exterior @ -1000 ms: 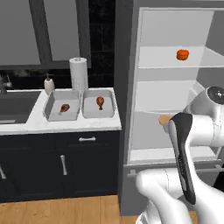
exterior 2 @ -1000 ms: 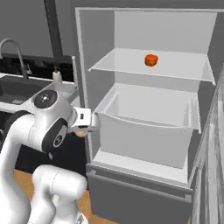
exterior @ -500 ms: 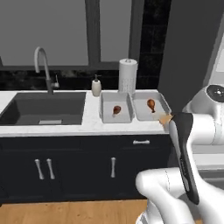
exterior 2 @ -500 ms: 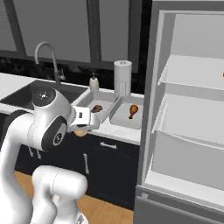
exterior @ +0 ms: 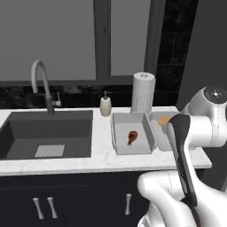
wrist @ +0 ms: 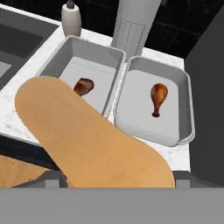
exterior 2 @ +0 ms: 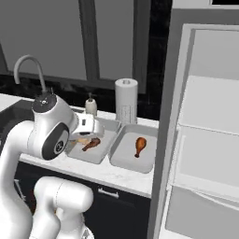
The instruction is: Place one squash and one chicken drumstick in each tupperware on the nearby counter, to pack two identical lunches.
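Gripper (exterior 2: 82, 138): clamped on the tan squash (wrist: 92, 138), held above the counter (exterior: 99, 162) at the near edge of the tubs; the fingertips themselves show on either side of the squash at the bottom of the hand view.
Reason for hold: the squash is judged to be carried toward a tub, so it is kept raised and clear of the rims until it can be lowered in.
Squash axis: in the hand view the long axis runs diagonally, from a broad rounded end at upper left down to the lower right by the gripper; it lies across the jaws, which are set on its narrower sides.
Left tub (wrist: 105, 55): one drumstick (wrist: 83, 85) lies inside, partly covered by the squash in the hand view.
Right tub (wrist: 183, 87): one drumstick (wrist: 158, 97) lies inside, bulb end away from the camera, bone end pointing toward it.
Tub placement: both are set side by side, walls touching, just in front of the paper towel roll (exterior: 143, 92).
Progress: each tub is judged to lack its squash.
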Controlling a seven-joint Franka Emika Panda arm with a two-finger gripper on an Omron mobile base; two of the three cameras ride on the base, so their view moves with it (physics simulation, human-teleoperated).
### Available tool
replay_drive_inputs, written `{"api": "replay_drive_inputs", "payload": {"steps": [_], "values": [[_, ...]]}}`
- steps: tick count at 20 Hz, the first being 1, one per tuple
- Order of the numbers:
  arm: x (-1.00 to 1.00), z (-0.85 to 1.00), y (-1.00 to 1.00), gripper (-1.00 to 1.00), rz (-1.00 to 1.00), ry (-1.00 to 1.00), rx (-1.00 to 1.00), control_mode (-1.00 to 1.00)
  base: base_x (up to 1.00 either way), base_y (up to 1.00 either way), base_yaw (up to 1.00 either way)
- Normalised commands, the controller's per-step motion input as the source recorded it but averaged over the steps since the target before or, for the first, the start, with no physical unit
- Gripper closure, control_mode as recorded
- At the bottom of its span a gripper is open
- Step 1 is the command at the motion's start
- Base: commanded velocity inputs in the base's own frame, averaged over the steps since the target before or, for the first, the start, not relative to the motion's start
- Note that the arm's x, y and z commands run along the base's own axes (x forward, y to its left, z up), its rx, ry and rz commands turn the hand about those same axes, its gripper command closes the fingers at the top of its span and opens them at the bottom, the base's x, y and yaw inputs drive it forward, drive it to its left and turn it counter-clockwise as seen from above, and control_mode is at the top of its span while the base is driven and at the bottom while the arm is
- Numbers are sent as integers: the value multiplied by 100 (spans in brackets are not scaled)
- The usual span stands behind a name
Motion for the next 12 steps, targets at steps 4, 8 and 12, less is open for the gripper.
{"api": "replay_drive_inputs", "payload": {"steps": [4, 8, 12], "values": [[50, -13, -26, 100, -3, 6, 0, -100, 42, -45, -8], [100, -81, -56, 100, -8, 20, 1, -100, 0, 0, 0], [100, -94, 4, 100, -2, 15, 0, -100, 0, 0, 0]]}}
